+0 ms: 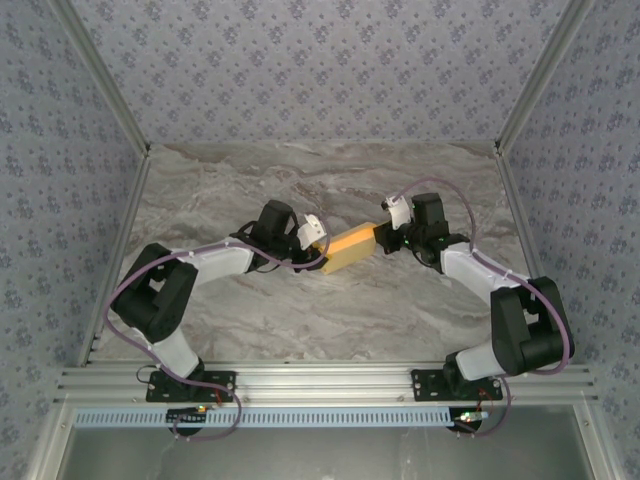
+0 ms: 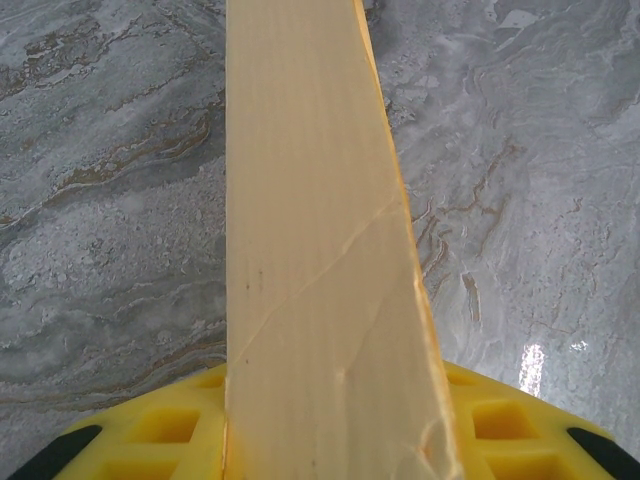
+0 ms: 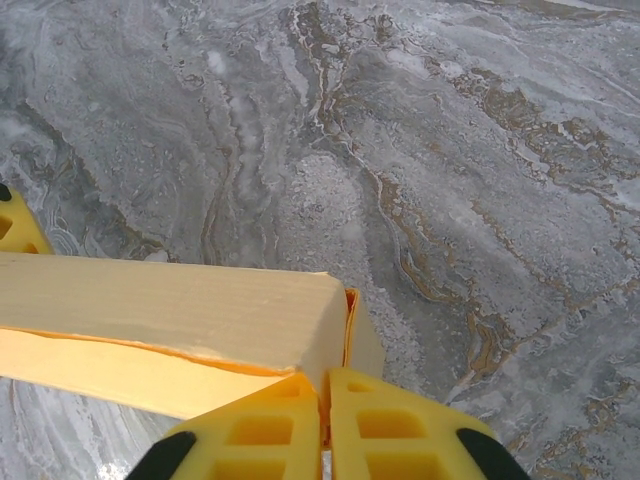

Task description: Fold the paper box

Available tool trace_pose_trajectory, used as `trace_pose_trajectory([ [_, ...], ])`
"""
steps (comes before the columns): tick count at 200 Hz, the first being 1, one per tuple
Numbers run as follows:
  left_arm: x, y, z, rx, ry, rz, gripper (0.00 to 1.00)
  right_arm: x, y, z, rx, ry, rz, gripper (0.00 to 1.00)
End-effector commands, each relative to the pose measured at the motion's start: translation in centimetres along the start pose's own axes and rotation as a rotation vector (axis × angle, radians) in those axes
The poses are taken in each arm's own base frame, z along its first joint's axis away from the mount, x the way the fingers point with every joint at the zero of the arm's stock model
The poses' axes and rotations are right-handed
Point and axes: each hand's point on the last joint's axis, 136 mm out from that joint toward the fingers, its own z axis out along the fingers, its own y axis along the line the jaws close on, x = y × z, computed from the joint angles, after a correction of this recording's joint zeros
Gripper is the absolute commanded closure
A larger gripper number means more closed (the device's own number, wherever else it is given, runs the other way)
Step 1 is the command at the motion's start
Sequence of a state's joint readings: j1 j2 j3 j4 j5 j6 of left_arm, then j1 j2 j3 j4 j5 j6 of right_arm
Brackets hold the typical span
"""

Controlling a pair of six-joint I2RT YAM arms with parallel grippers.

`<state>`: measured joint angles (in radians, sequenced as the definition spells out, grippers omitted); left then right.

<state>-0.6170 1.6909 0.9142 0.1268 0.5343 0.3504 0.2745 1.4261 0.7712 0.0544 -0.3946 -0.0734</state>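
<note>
The paper box is a long yellow-orange card box held above the marble table between both arms. My left gripper is shut on its left end; in the left wrist view the box runs away from the camera between the yellow fingers. My right gripper is at the box's right end. In the right wrist view its fingers are pressed together on a thin end flap of the box.
The grey marble table lies below the box. Patterned walls and metal frame rails bound it at the left, right and back. The left gripper's yellow finger tip shows at the left edge of the right wrist view.
</note>
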Motion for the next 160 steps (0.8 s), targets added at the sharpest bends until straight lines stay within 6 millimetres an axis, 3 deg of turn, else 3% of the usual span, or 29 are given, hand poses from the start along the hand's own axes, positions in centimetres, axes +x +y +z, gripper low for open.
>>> trace_pose_trajectory([
  [1,2.1,-0.1,0.2,0.008,0.079,-0.038,0.78,-0.3,-0.4,0.2,0.003,-0.012,-0.011,0.93],
  [100,1.1,0.1,-0.5,0.0,0.03,-0.057,0.73,1.0,-0.8,0.0,0.101,0.058,-0.015,1.0],
  [160,0.2,0.5,-1.6,-0.057,-0.025,-0.073,0.52,0.9,-0.6,-0.3,0.138,0.059,-0.016,1.0],
])
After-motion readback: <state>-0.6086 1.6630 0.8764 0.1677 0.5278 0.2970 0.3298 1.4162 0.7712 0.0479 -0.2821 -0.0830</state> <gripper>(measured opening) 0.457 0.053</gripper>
